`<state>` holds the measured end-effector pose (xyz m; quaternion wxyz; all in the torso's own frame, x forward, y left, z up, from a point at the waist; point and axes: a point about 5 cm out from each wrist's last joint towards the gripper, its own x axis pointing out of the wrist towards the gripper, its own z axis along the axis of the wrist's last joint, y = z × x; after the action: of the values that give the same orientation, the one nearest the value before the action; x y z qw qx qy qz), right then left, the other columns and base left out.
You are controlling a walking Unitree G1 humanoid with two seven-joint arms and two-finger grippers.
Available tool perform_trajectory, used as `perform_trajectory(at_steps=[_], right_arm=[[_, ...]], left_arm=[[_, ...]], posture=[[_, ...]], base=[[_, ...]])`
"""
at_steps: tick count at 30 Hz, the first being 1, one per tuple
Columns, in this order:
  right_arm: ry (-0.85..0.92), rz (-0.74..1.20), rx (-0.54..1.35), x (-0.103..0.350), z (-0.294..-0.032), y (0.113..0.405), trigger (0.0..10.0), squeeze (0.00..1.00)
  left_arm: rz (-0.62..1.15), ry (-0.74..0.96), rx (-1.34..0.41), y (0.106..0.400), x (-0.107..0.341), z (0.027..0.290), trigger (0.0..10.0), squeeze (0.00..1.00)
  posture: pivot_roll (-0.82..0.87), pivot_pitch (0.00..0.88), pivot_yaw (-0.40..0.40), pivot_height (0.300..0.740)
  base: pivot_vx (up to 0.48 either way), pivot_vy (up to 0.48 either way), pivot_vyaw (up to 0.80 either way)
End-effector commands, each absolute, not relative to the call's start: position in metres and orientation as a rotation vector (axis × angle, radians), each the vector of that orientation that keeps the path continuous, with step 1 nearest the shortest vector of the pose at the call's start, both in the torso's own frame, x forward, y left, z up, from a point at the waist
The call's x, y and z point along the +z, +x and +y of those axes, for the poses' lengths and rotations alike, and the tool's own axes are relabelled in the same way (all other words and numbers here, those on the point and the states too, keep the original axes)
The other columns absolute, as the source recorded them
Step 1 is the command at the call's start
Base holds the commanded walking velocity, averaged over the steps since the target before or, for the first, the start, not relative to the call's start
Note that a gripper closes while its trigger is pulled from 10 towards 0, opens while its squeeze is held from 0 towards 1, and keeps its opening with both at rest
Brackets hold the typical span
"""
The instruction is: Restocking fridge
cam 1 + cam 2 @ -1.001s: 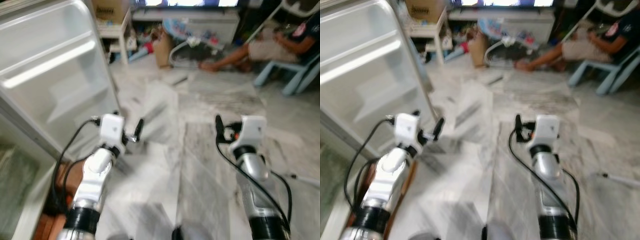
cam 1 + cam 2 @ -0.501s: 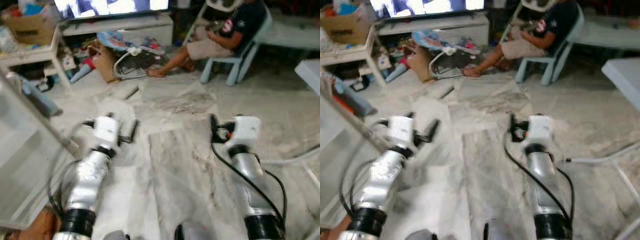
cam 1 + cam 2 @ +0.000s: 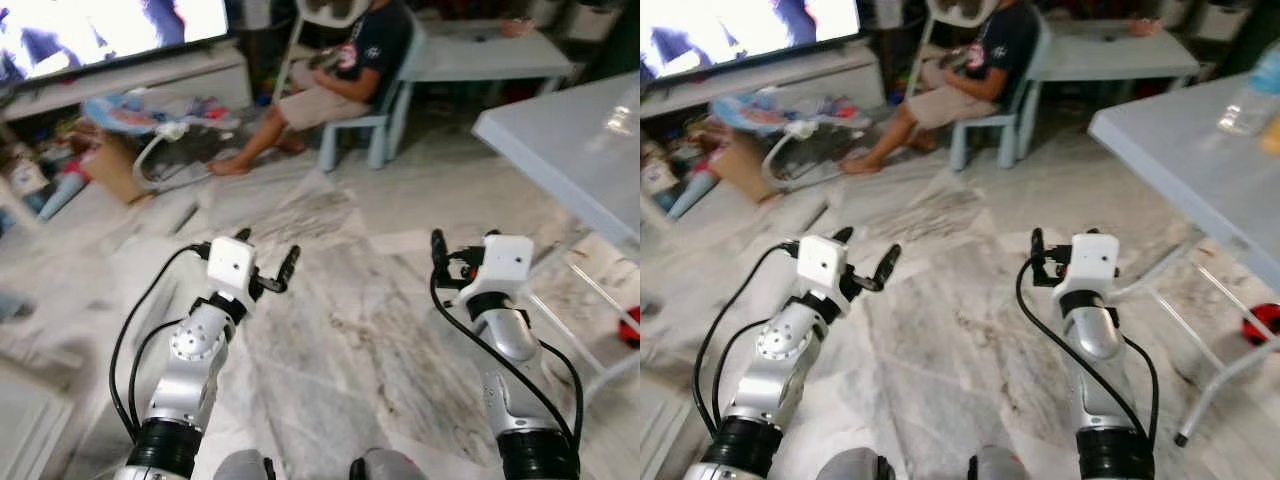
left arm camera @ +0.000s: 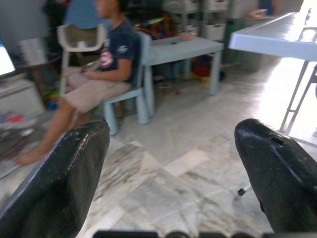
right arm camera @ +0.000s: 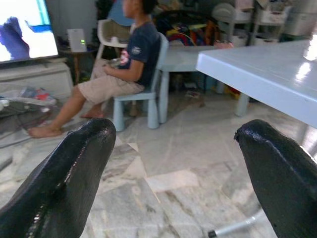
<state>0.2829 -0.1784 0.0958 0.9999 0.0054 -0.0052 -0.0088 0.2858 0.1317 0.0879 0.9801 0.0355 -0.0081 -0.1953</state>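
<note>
1. Here we have both arms raised in front over bare marble floor (image 3: 340,330), nothing held

2. Left gripper (image 3: 266,268) fingers spread wide, empty; the wrist view shows both black pads apart with floor between them

3. Right gripper (image 3: 1037,258) also spread, empty, same wide gap in its wrist view

4. We can't place a fridge from here; the likely stock, a bottle (image 3: 1252,100) and something yellow beside it, stands on the grey table (image 3: 1180,150) at far right, well apart from both grippers

5. We judge this a transit step, heading for the table to fetch items, so the task looks early

6. A person (image 3: 335,75) sits on a small blue chair (image 3: 385,95) ahead, legs stretched onto the floor; toys and a bouncer (image 3: 150,115) clutter the area by the TV (image 3: 90,30)

7. Risks: the table's thin metal legs (image 3: 1215,370) and a red thing (image 3: 1265,325) near the right arm could snag a cable or trip a step; drifting forward could bring us too near the person's feet; a rushed reach could knock the bottle over
</note>
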Motion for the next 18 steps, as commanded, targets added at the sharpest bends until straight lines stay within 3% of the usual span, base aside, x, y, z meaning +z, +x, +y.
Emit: perform_trajectory(at_steps=[1,13,18], right_arm=[[0.009,-0.026,-0.007,0.099,-0.176,0.285,10.0,0.00],[0.003,-0.036,-0.005,0.099,-0.175,0.285,10.0,0.00],[-0.004,-0.041,-0.030,0.098,-0.180,0.279,10.0,0.00]], left_arm=[[-0.031,0.067,-0.393,0.287,0.092,0.132,10.0,0.00],[-0.036,0.068,-0.396,0.288,0.092,0.132,10.0,0.00],[-0.032,0.068,-0.275,0.283,0.088,0.149,10.0,0.00]], posture=[[-0.08,0.056,0.003,0.740],[-0.08,0.047,0.005,0.740],[-0.08,0.027,0.011,0.740]], base=[[0.431,0.000,-0.80],[0.431,0.000,-0.80],[0.406,0.000,-0.80]])
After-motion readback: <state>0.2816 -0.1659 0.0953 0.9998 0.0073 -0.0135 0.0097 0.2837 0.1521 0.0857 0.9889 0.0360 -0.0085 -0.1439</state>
